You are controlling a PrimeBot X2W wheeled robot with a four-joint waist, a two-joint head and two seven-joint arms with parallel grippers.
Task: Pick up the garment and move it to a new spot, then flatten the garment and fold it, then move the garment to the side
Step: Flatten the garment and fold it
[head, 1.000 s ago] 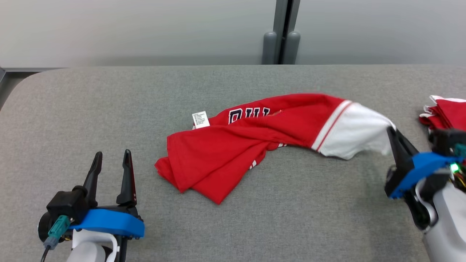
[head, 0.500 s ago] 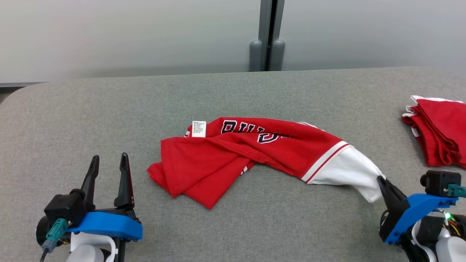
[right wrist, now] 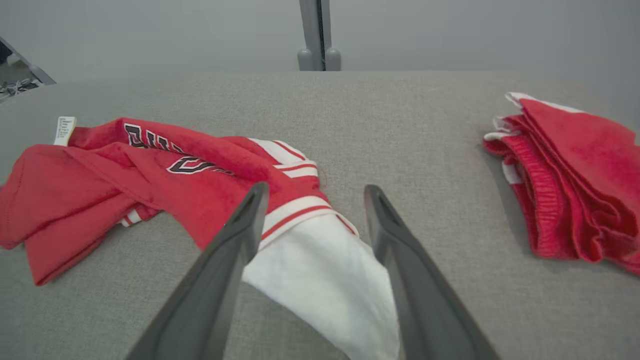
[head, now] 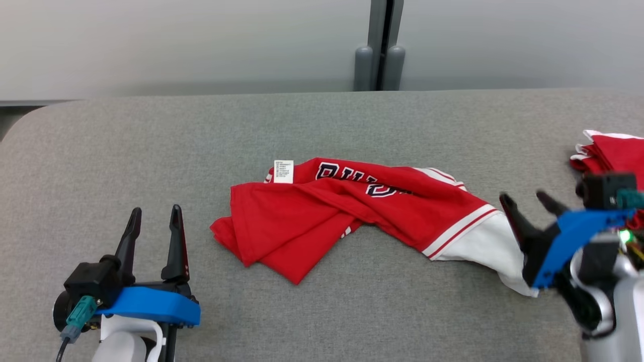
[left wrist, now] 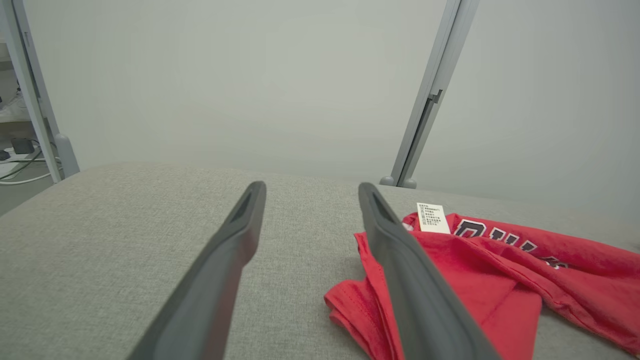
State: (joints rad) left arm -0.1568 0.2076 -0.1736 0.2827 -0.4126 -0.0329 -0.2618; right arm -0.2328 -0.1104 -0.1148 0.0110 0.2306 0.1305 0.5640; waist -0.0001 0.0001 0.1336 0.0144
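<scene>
Folds of the garment (head: 302, 221) hide some print (head: 333, 172); tag (head: 283, 171) text illegible.

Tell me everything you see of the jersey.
The jersey is red knit-looking fabric, crumpled and twisted, lying in the middle of the grey table. A white sleeve with red-and-white striped trim trails toward the robot's right. Its black, white-outlined print is partly buried in folds; a small white tag lies at the far edge. The open right gripper straddles the sleeve end without clamping it; whether a finger touches it is unclear.
</scene>
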